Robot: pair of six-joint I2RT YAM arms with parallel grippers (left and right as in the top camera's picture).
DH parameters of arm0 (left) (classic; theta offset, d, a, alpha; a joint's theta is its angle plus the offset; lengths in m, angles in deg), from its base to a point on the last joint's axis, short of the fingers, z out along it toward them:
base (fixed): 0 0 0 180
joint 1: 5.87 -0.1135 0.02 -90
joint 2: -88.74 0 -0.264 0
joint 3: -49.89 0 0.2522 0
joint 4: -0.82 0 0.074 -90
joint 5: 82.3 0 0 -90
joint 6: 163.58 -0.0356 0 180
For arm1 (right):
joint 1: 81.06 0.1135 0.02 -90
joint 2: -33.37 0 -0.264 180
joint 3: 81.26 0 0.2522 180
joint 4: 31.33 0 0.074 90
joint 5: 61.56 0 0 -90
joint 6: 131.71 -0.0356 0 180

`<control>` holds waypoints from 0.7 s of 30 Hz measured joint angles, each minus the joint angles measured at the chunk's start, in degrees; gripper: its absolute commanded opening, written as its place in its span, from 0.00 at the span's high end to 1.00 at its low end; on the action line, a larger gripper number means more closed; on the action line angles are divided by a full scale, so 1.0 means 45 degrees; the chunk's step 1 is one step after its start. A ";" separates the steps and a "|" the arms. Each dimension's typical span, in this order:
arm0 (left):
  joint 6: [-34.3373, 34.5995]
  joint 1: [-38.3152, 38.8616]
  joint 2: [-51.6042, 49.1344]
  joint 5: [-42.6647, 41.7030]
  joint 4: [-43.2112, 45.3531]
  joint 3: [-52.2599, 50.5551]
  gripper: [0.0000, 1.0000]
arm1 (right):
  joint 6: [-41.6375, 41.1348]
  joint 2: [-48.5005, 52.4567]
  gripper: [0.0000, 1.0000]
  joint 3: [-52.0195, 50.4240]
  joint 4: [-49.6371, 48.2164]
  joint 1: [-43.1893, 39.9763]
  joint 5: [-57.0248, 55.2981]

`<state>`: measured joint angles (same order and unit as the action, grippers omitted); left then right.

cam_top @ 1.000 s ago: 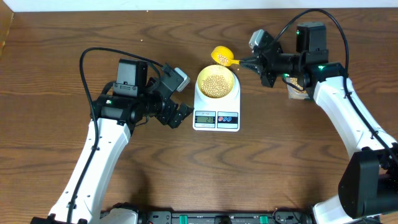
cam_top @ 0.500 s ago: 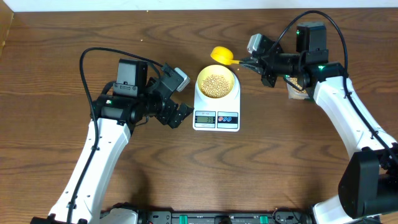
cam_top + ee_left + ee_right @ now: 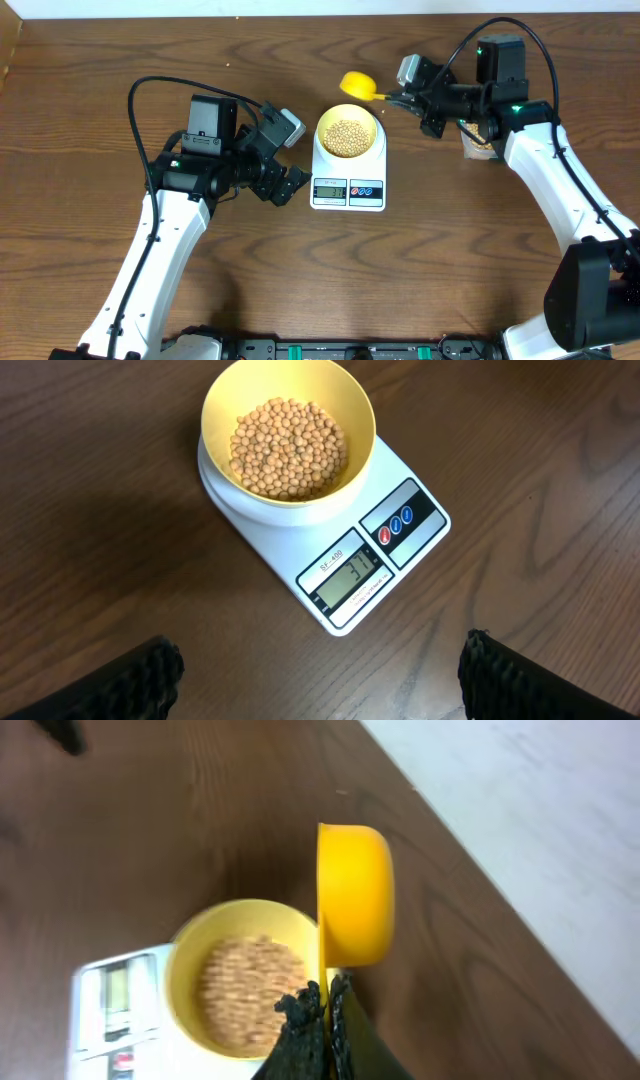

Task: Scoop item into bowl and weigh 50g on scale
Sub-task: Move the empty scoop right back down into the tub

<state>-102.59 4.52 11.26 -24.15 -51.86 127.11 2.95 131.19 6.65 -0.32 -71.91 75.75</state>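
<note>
Left gripper [image 3: 284, 184] hovers just left of the scale [image 3: 348, 190], its fingers spread wide with nothing between them. The scale stands mid-surface [image 3: 90, 110] with its display [image 3: 345, 578] lit; the digits look like 37, though I cannot read them for certain. The bowl [image 3: 215, 410] sits on the scale's platform, its bottom covered with beans [image 3: 288, 448]. Just beyond the bowl's far rim is the yellow scoop [image 3: 355, 84], turned on edge and apart from the bowl. The right gripper [image 3: 396, 98] is pinching its handle. A container [image 3: 480, 146] shows partly behind the right arm.
</note>
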 measured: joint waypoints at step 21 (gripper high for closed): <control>0.0000 0.0000 0.0000 0.0000 0.0000 0.0000 0.10 | -0.5931 -0.0952 0.99 -0.0015 -0.0607 -0.0097 -1.1278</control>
<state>-102.59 4.52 11.26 -24.15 -51.86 127.11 -23.73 126.91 6.58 -3.05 -72.35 25.00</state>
